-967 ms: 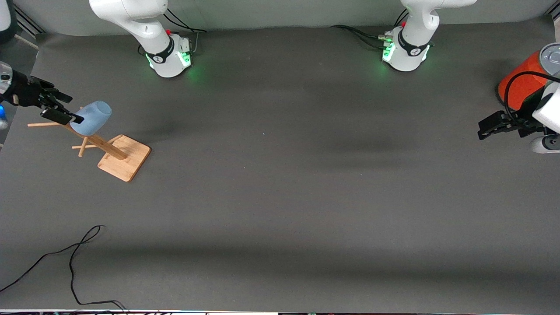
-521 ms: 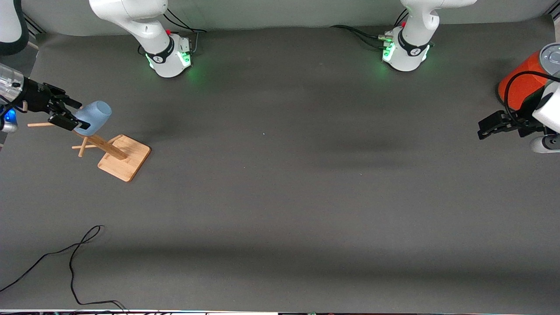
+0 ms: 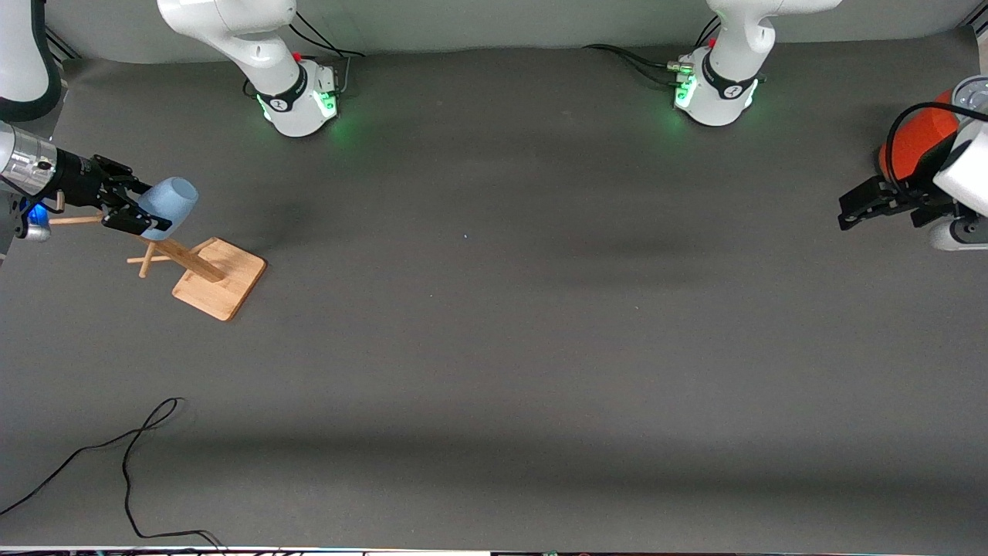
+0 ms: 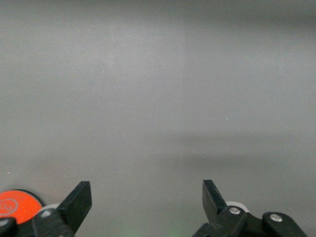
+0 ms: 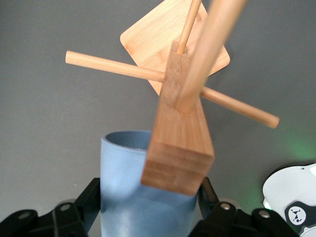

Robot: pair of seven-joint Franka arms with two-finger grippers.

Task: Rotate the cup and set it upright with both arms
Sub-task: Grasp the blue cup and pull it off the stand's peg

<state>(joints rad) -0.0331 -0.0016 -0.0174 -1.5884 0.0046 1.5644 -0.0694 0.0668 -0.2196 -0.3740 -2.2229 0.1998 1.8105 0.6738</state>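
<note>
The light-blue cup (image 3: 171, 202) hangs tilted on a peg of the wooden rack (image 3: 220, 278) at the right arm's end of the table, its mouth toward the rack's post. My right gripper (image 3: 152, 207) is closed on the cup, with one finger on each side of its base end. In the right wrist view the cup (image 5: 128, 197) fills the gap of the gripper (image 5: 150, 200), and the rack's post (image 5: 180, 143) crosses in front of it. My left gripper (image 3: 845, 215) is open and empty, waiting in the air at the left arm's end; its wrist view shows it (image 4: 146, 192) over bare mat.
An orange-red can (image 3: 915, 143) with a grey lid stands by the left gripper and shows in the left wrist view (image 4: 15, 205). The rack has several pegs (image 5: 113, 66) and a square base (image 5: 148, 34). A black cable (image 3: 131, 455) lies near the front edge.
My right gripper has moved in along the cup, so its fingers now straddle the base end. The cup has stayed on the peg. My left gripper has shifted slightly.
</note>
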